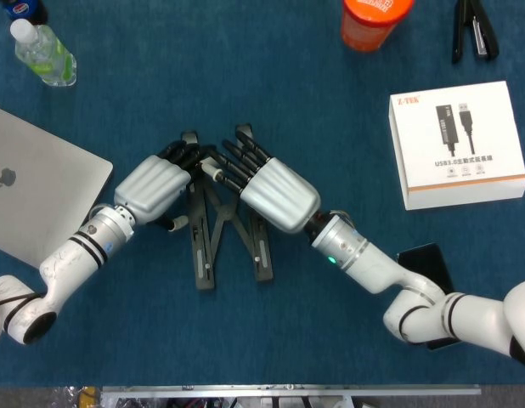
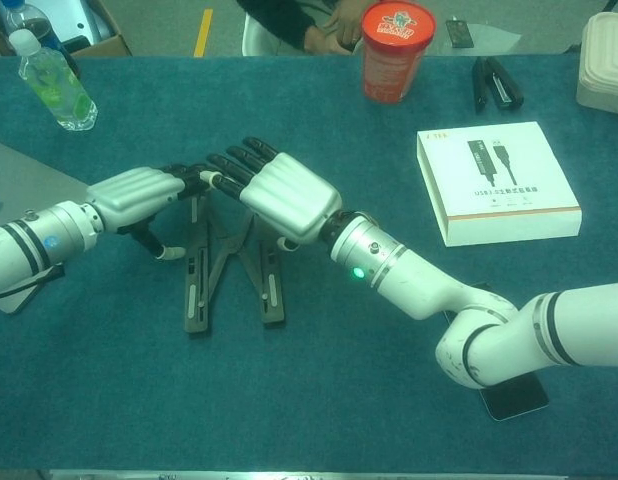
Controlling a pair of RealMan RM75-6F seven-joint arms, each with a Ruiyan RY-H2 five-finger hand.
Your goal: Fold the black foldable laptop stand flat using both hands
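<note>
The black laptop stand [image 1: 201, 248] lies on the blue cloth, its two rails close together, nearer at the far end, with crossed links [image 1: 220, 217] between them. My left hand [image 1: 156, 185] rests on the far end of the left rail [image 2: 196, 290], fingers stretched over it and thumb outside the rail. My right hand [image 1: 275, 191] lies flat over the far end of the right rail [image 2: 272, 285], its dark fingertips [image 1: 239, 151] almost meeting the left hand's. Both hands cover the rails' far ends. Neither hand grips anything.
A silver laptop [image 1: 33, 187] lies at the left and a water bottle [image 1: 43, 53] at the far left. A white cable box [image 1: 458, 144], an orange cup [image 1: 373, 21] and a black stapler [image 1: 473, 30] stand to the right. A phone [image 1: 426, 262] lies under my right forearm.
</note>
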